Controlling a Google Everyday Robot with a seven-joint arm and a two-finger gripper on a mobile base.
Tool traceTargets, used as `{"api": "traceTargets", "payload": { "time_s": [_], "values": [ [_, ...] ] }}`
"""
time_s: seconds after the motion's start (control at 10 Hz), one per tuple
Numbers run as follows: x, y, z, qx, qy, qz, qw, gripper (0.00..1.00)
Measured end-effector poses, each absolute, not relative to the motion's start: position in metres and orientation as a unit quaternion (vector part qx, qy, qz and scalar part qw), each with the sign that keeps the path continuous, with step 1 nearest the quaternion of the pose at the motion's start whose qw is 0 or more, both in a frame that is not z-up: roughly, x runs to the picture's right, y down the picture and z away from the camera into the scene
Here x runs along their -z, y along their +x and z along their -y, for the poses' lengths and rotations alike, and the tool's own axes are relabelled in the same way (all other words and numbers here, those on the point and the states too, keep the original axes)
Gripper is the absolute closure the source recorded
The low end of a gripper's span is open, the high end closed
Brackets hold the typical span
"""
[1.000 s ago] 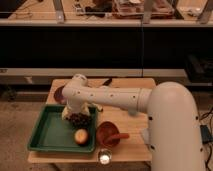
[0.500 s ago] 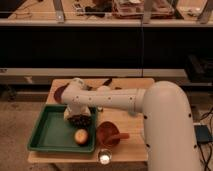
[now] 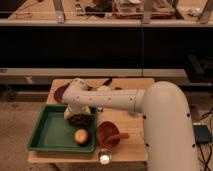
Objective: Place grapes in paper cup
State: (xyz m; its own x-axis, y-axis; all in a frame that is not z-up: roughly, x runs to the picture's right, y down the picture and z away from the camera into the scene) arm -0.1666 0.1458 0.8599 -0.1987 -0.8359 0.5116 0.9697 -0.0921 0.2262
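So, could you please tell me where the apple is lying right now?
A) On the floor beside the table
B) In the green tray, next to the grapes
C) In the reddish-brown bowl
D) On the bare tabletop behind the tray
B: the apple lies inside the green tray, just in front of the grapes, where the gripper is lowered.

Arm (image 3: 116,100) eased lower, wrist slightly leftward — end effector (image 3: 74,111) now right at grapes (image 3: 80,119) in green tray (image 3: 49,134).

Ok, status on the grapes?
Gripper down at grapes, in tray. Grapes not yet in cup, cup right of tray. Apple close by grapes.
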Motion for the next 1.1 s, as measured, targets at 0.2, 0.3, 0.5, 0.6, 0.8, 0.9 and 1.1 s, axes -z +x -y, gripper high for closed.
{"api": "traceTargets", "payload": {
  "time_s": [0.2,0.3,0.5,0.6,0.8,0.9,1.1],
  "values": [
    [-0.864,-0.166,-0.158,0.731,-0.135,0.281,0.607,0.21],
    [-0.863,-0.165,-0.163,0.734,-0.137,0.288,0.600,0.24],
    [-0.857,-0.164,-0.171,0.736,-0.133,0.310,0.587,0.45],
    [-0.853,-0.163,-0.171,0.733,-0.128,0.319,0.586,0.53],
    [-0.839,-0.165,-0.159,0.723,-0.115,0.341,0.589,0.73],
    [-0.830,-0.169,-0.152,0.721,-0.110,0.349,0.589,0.84],
    [-0.820,-0.176,-0.144,0.711,-0.095,0.369,0.591,0.99]
  ]
}}
